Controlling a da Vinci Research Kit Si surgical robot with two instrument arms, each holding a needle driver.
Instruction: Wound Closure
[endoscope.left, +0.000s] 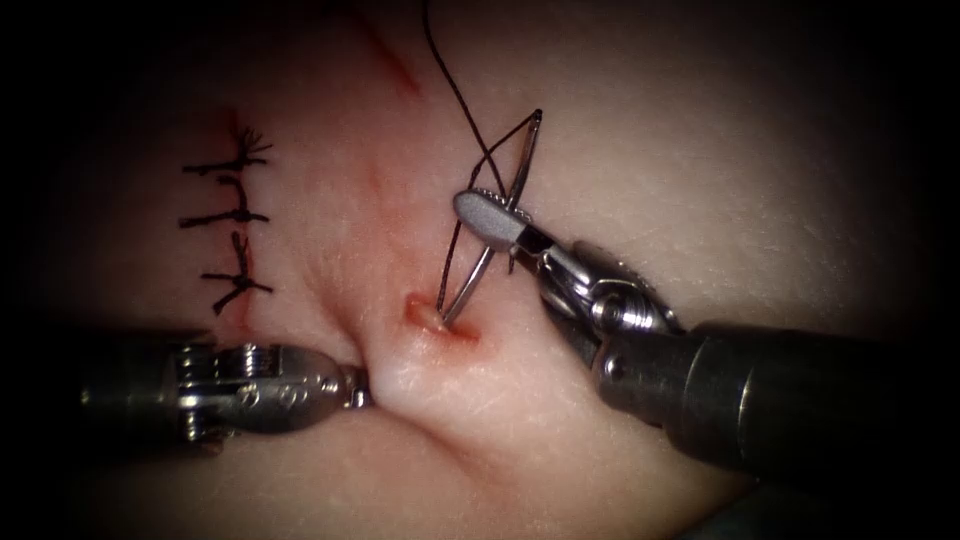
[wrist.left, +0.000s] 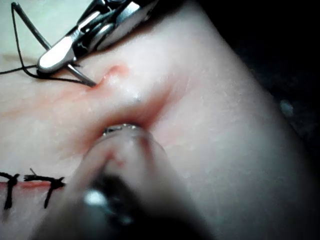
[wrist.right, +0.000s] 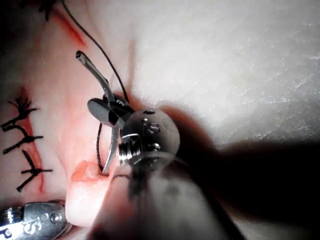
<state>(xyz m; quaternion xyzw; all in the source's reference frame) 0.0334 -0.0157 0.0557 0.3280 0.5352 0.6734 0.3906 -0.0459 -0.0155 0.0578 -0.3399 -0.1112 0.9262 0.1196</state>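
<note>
Endoscope view: the right arm's tool comes in from the lower right of the frame, its jaws pinched on the curved needle near the middle of its curve. The needle's swaged end stands up at upper centre, and its tip goes down into the tissue at a small reddened mound in the middle of the frame. Dark thread runs from the needle's upper end, crosses behind the jaws, and another strand leaves at the top edge. At lower left the left arm's tool has its jaws pressed together on a fold of tissue just beside the mound, pulling it into a crease. Three tied stitches with cut ends sit over the cut at the frame's left, with red fluid streaked at upper centre.
</note>
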